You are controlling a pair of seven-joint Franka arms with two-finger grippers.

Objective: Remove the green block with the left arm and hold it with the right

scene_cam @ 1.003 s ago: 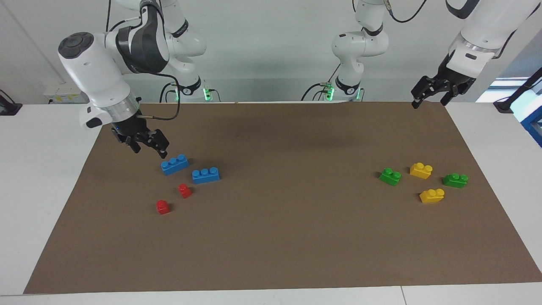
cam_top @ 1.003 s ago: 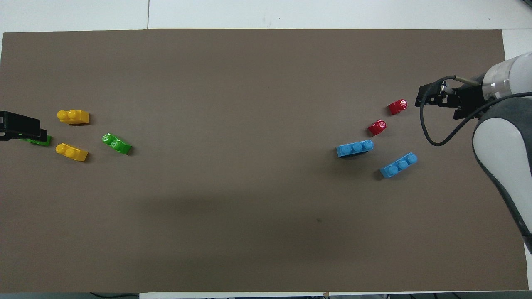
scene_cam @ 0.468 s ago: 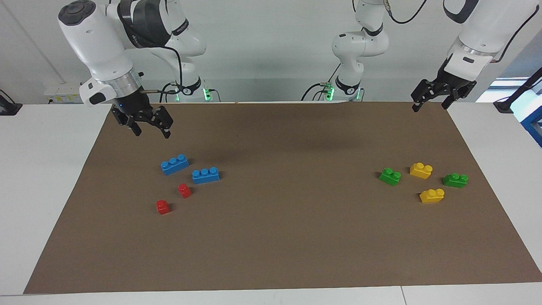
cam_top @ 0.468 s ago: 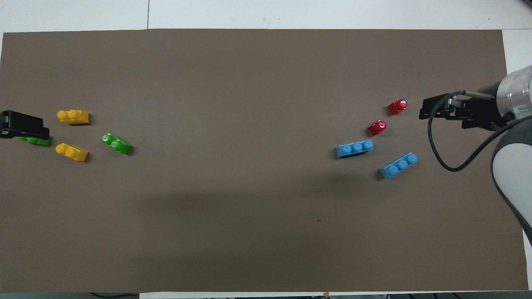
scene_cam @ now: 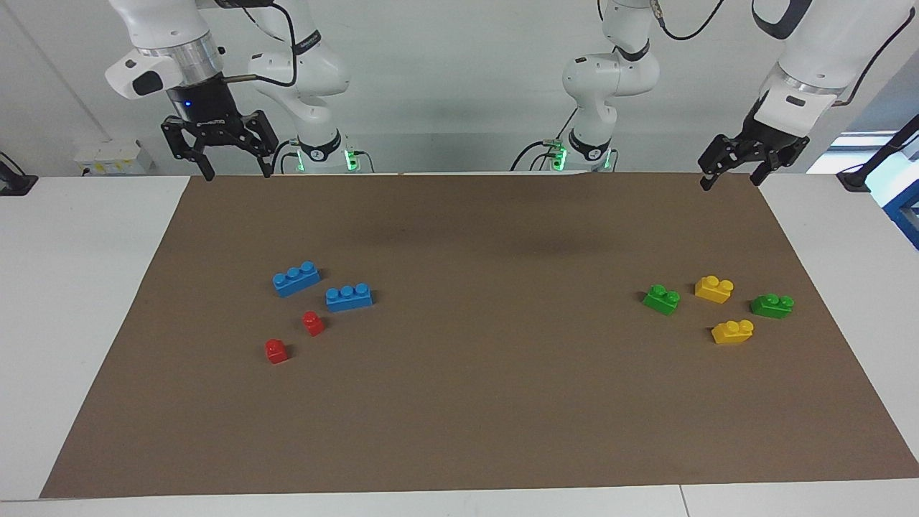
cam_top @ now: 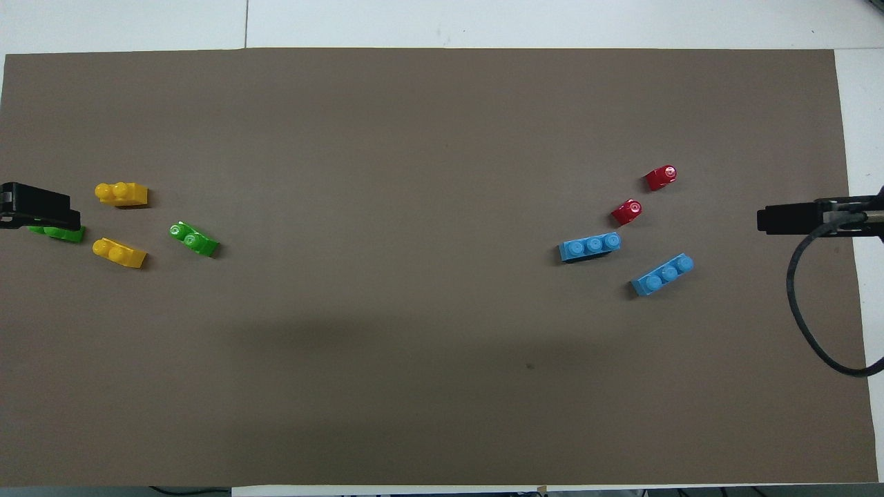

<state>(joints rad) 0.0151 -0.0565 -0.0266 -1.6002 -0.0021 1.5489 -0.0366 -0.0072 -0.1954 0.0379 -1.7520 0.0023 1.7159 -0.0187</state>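
Observation:
The bright green block (scene_cam: 661, 299) with two studs lies on the brown mat (scene_cam: 459, 402) toward the left arm's end; it also shows in the overhead view (cam_top: 194, 239). My left gripper (scene_cam: 729, 179) hangs open and empty, high over the mat's edge at its own end, well apart from the block. In the overhead view the left gripper (cam_top: 38, 210) covers part of a darker green brick (cam_top: 62, 234). My right gripper (scene_cam: 235, 171) is open and empty, raised over the mat's edge at the right arm's end; it also shows in the overhead view (cam_top: 768, 219).
The darker green brick (scene_cam: 772, 305) and two yellow bricks (scene_cam: 714, 288) (scene_cam: 732, 331) lie beside the green block. Two blue three-stud bricks (scene_cam: 296, 278) (scene_cam: 349, 296) and two small red bricks (scene_cam: 313, 323) (scene_cam: 276, 350) lie toward the right arm's end.
My right gripper has risen and drawn back to the mat's edge by the robots. The left gripper has barely moved. No block has moved.

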